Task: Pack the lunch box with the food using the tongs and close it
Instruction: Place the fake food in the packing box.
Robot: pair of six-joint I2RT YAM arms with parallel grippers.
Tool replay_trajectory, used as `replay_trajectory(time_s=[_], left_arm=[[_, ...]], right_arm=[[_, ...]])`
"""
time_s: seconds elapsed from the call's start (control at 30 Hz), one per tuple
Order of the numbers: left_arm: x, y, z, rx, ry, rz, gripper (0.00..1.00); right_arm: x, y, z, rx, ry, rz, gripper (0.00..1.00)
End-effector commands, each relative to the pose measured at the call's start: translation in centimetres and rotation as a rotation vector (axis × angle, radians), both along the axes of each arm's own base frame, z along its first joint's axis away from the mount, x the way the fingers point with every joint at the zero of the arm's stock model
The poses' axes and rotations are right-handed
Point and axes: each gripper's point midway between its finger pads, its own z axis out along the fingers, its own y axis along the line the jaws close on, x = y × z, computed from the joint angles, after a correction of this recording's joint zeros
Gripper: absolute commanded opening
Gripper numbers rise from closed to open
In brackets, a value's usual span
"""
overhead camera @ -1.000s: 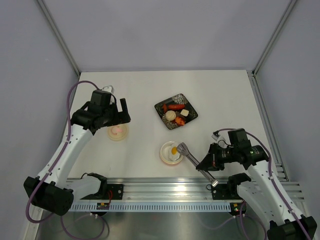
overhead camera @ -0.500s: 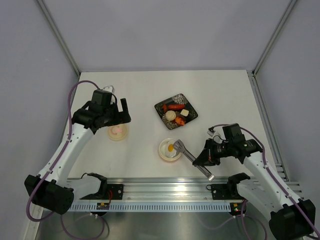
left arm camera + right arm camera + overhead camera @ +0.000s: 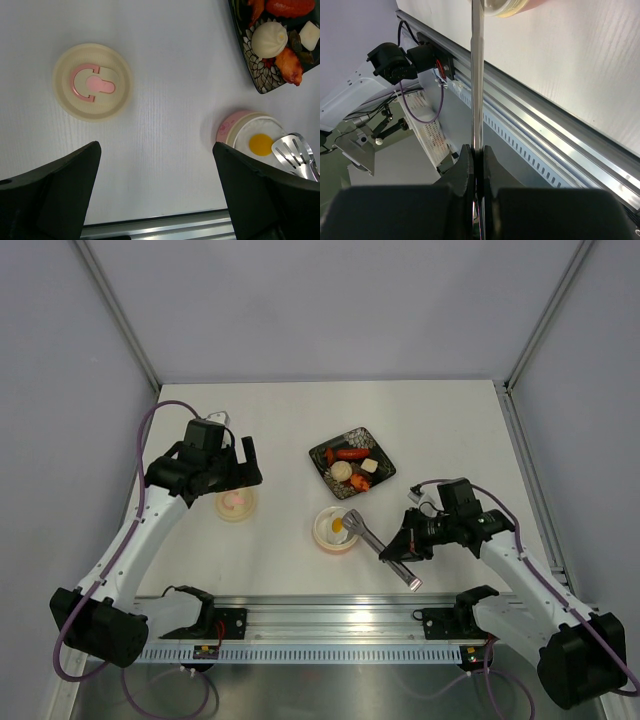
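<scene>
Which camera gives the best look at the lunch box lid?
The left wrist view: the lid lies flat, whole and large, and its pink centre mark is clear. The top external view shows it small, with the mark only a pink blur. The right wrist view misses it entirely.

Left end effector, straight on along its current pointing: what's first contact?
Probably bare table, in the gap between the lid and the lunch box. The open left end effector points down there with nothing in between, though the exact touchdown spot is uncertain.
</scene>
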Motion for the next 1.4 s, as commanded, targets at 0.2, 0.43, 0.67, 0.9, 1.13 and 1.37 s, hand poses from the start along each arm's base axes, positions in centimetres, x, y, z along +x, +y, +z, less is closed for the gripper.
replay_trajectory(time_s=[0.2,0.43,0.67,0.9,1.13,1.37], left_arm=[[1.3,-0.2,1.2,-0.006,-0.066,0.003,0.99],[1.1,-0.1,1.3,-0.004,-0.07,0.004,0.99],[1.0,0.1,1.3,0.002,-0.073,0.006,0.99],[0.9,0.1,1.4,0.003,-0.075,0.005,0.99],[0.8,0.1,1.4,0.001,-0.073,0.005,0.99],[0.8,0.0,1.4,-0.005,-0.073,0.0,0.99]], right_arm=[[0.7,0.0,0.7,-0.045,-0.033,0.005,0.13],[1.2,1.2,2.1,0.058,-0.041,0.001,0.0],[1.9,2.1,3.0,0.151,-0.054,-0.029,0.0],[2.4,2.6,3.4,0.214,-0.064,-0.06,0.0],[2.1,1.9,1.5,0.142,-0.042,-0.072,0.0],[0.9,0.7,-0.9,0.016,0.01,-0.065,0.0]])
